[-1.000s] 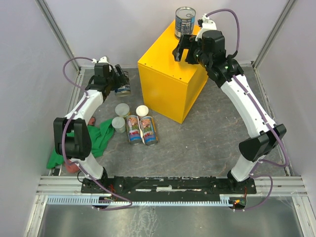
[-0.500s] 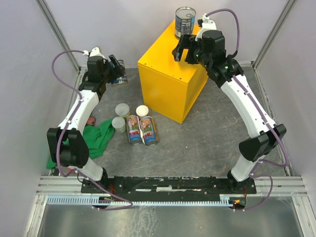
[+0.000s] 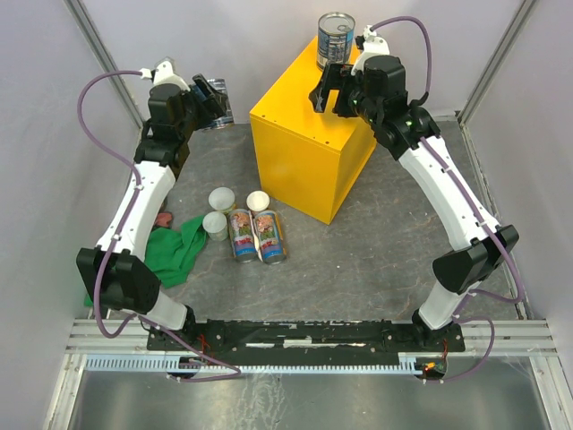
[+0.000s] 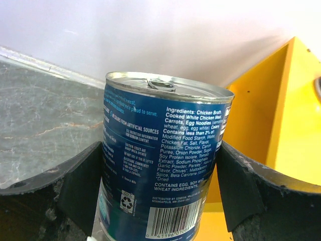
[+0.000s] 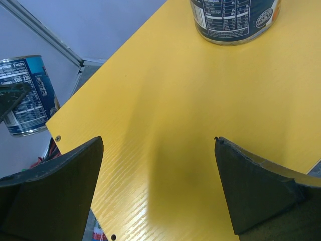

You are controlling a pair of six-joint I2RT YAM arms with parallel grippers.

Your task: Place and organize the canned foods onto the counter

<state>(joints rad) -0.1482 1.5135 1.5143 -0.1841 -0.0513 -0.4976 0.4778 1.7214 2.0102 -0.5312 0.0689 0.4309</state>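
My left gripper (image 4: 160, 187) is shut on a wide blue-labelled can (image 4: 161, 150) with a silver top, held upright in the air left of the yellow counter (image 3: 300, 143). That held can (image 5: 27, 95) also shows in the right wrist view. A second blue can (image 3: 336, 39) stands on the counter's far corner. My right gripper (image 3: 329, 91) hangs open and holds nothing above the counter top (image 5: 175, 100), just in front of that can (image 5: 234, 20). On the floor stand three small pale-lidded cans (image 3: 222, 198) (image 3: 258, 201) (image 3: 215, 224), with two slim colourful cans (image 3: 242, 235) (image 3: 269, 236) lying beside them.
A green cloth (image 3: 175, 251) lies crumpled on the grey floor left of the small cans, with something red (image 3: 165, 218) at its edge. Pale walls and metal frame posts (image 3: 107, 63) close in the cell on three sides.
My left arm has lifted the blue can almost straight up. The right arm and the cans on the floor have not moved.
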